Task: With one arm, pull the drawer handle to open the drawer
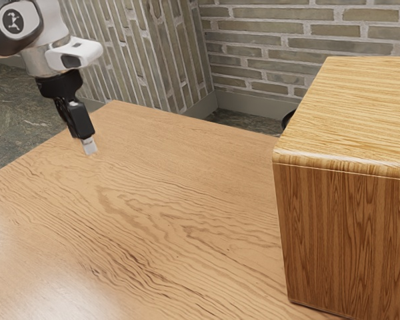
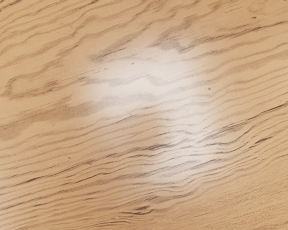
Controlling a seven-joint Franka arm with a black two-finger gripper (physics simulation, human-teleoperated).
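A wooden cabinet (image 1: pixel 350 180) stands on the table at the exterior view's right. I see its top and one plain side face of vertical grain. My gripper (image 1: pixel 89 148) hangs over the table's far left part, pointing down, a little above the wood and far from the cabinet. It holds nothing. Under my hand the wrist view has bare tabletop (image 2: pixel 144 143) with a pale glare patch.
The wooden table (image 1: pixel 153 213) stretches wide and bare between my gripper and the cabinet. A brick wall (image 1: pixel 280 40) runs along the back. A small dark object (image 1: pixel 288 119) peeks out behind the cabinet's far corner. Grey floor lies beyond the table's left edge.
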